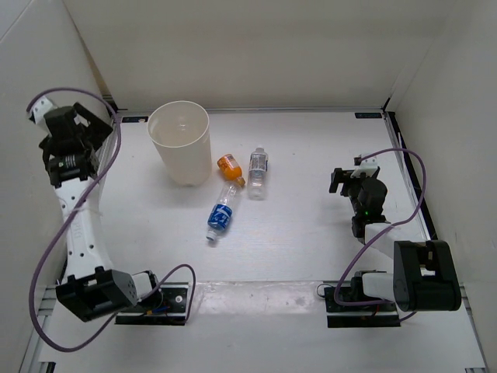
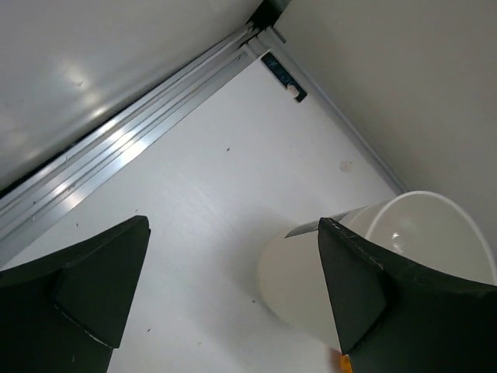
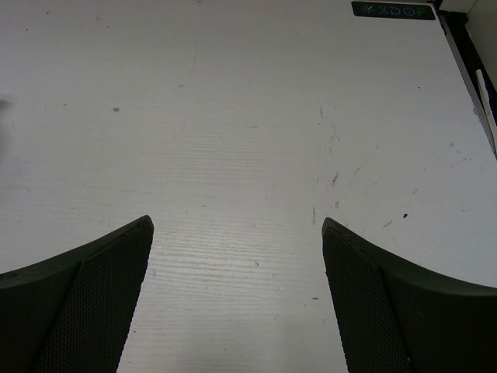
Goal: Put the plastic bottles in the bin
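Observation:
The cream-white bin (image 1: pixel 181 142) stands upright at the back left; it also shows in the left wrist view (image 2: pixel 373 264). Three bottles lie on the table to its right: a short orange one (image 1: pixel 230 168), a clear one with a pale label (image 1: pixel 258 172), and a clear one with a blue label (image 1: pixel 220 215). My left gripper (image 1: pixel 74 128) (image 2: pixel 233 233) is open and empty, raised left of the bin. My right gripper (image 1: pixel 351 177) is open and empty at the right, over bare table (image 3: pixel 237 233), well clear of the bottles.
White walls enclose the table on the left, back and right. An aluminium rail (image 2: pixel 132 140) runs along the left wall's foot. Cables loop from both arms. A small dark label (image 3: pixel 392 10) sits near the back right corner.

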Controlling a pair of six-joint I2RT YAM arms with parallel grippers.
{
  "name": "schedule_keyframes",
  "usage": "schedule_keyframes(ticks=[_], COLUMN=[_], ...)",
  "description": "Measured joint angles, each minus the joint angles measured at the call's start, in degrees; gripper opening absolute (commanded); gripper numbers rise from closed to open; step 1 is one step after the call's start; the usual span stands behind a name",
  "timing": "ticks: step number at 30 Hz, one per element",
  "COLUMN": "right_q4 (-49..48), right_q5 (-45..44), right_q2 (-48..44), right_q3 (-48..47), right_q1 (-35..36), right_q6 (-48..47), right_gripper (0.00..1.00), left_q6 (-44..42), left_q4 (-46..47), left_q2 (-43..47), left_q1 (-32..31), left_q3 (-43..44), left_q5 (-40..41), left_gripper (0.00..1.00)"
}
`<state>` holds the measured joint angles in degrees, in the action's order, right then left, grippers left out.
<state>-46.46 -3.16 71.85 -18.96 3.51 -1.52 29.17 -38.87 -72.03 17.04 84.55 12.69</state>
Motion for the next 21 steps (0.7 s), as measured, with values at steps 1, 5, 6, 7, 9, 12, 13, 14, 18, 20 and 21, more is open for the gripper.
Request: schedule_keyframes(ticks=[1,5,6,7,9,12,13,14,18,20,21], right_q4=[0.0,0.0,0.1,0.7,6.9,19.6,23.1,27.5,48.4,58.3,61.8], right_q5=[0.0,-0.1,-0.1,-0.2,-0.4,1.7,2.8,4.1,8.1,9.4,10.3], right_q2=[0.0,0.0,0.0,-0.2,-1.6,-4.5,-4.9,-5.0,0.2,6.8,9.8], right_q3=[0.0,0.0,0.0,-0.2,-2.2,-10.9,-15.0,-20.3,-48.0,-64.1,-70.6], right_q1=[0.0,0.0,0.1,0.3,1.0,3.7,4.8,6.0,11.6,14.4,15.5], right_q6=[0.0,0.0,0.0,-0.3,-1.1,-5.2,-6.5,-8.0,-12.5,-14.0,-14.3], right_gripper=[0.90,0.90,0.90,0.90,0.90,0.90,0.90,0.90,0.90,0.90,0.90], left_q6=[0.5,1.2,1.4,1.6,1.9,2.1,2.1,2.1,1.4,0.8,0.4], left_q4=[0.4,1.8,2.0,1.7,1.6,1.4,1.6,1.5,2.2,2.8,3.0], left_q2=[1.5,4.7,5.0,5.2,5.6,7.2,8.0,8.9,11.5,11.8,11.9], left_q1=[1.1,2.4,2.4,2.4,2.7,3.1,3.1,3.1,3.0,2.8,2.6], left_q3=[-3.0,-16.0,-18.7,-21.4,-26.0,-31.0,-32.3,-33.4,-36.4,-37.3,-37.6], left_q5=[-0.7,-2.9,-3.1,-3.3,-3.8,-4.0,-4.1,-4.1,-4.0,-3.8,-3.6], left_gripper=[1.00,1.00,1.00,1.00,1.00,1.00,1.00,1.00,1.00,1.00,1.00])
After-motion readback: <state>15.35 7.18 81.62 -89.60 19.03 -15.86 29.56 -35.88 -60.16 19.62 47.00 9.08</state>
